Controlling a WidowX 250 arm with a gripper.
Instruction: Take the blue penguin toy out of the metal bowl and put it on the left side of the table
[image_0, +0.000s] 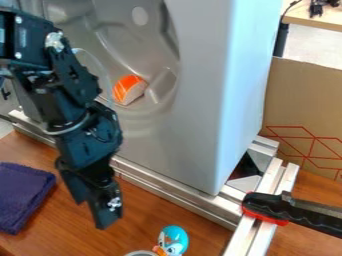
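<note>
The black gripper (91, 214) hangs over the wooden table at the lower left, in front of the grey appliance. It is open, its two fingertips apart and nothing seen between them. An orange-and-white toy piece (129, 89) lies in the rounded recess of the grey appliance (200, 120), up and to the right of the gripper. A folded dark purple cloth (23, 195) is on the table left of the gripper. To its lower right, a blue-and-white toy bird (174, 241) with an orange beak stands beside a round grey rim (141, 253), partly cut off by the bottom edge.
Metal rails (177, 192) run along the appliance's base. A black-and-red clamp (274, 207) sits across the rails at the lower right. Behind it stands a cardboard panel (304, 100) with red lines. Part of another table (320, 19) shows at the upper right.
</note>
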